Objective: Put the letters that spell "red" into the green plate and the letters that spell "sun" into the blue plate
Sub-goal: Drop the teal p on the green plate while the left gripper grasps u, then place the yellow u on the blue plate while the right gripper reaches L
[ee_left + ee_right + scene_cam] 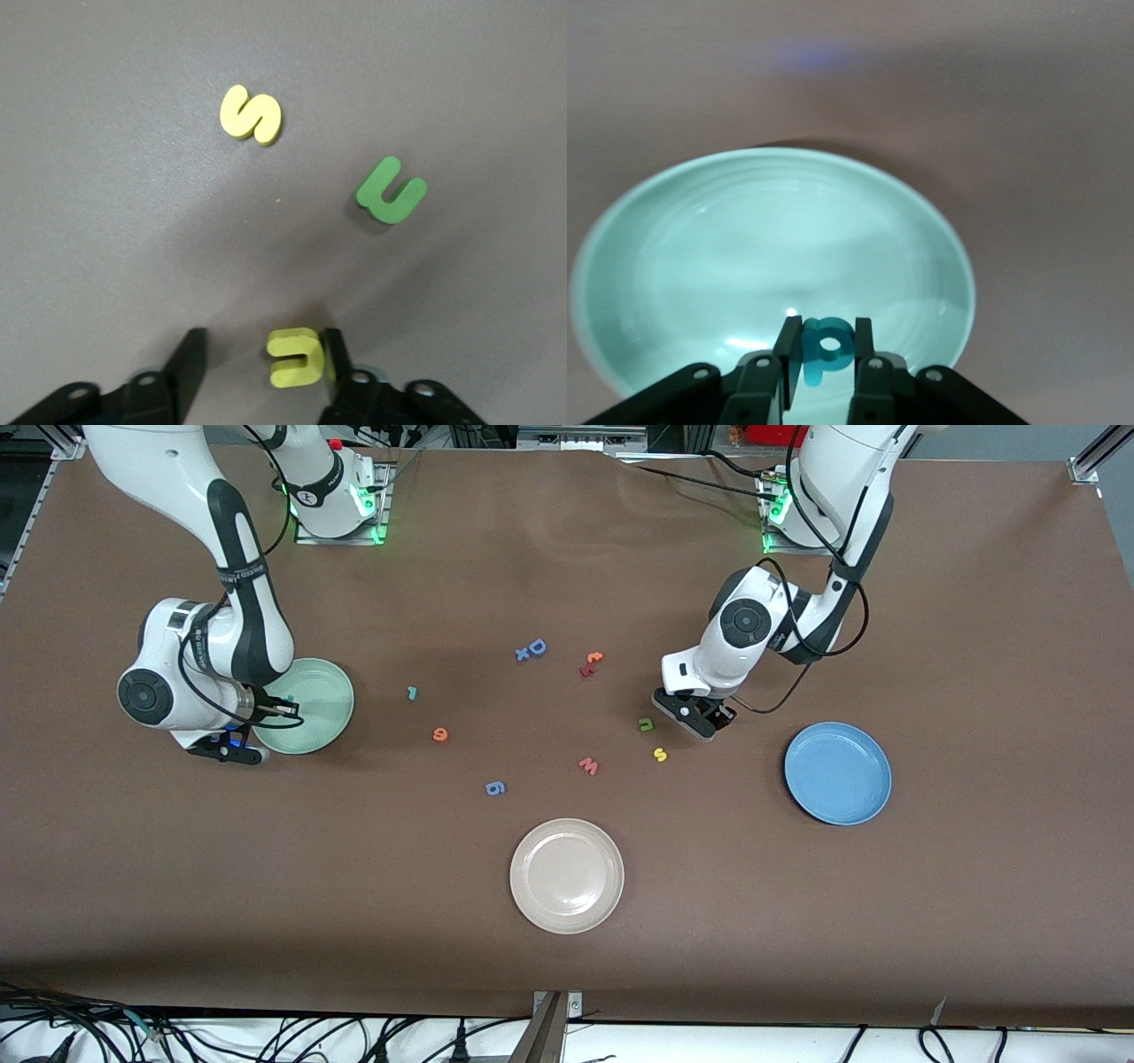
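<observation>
My right gripper (285, 708) hangs over the green plate (323, 700), shut on the teal "d" (827, 347), which stands between its fingers above the plate's floor (771, 239). My left gripper (695, 722) is down at the table, open around the yellow "u" (296, 357). One finger touches that letter and the other finger (188, 359) stands well clear of it. The "u" is hidden in the front view. The green "n" (647, 724) and the yellow "s" (660, 755) lie beside this gripper. The teal "r" (412, 693) and orange "e" (440, 734) lie mid-table. The blue plate (837, 772) is bare.
A beige-white plate (567, 875) sits nearest the front camera. Loose letters lie mid-table: a blue "D" with an "x" (532, 649), a red and orange pair (591, 664), a red "w" (588, 765) and a blue "g"-like letter (495, 787).
</observation>
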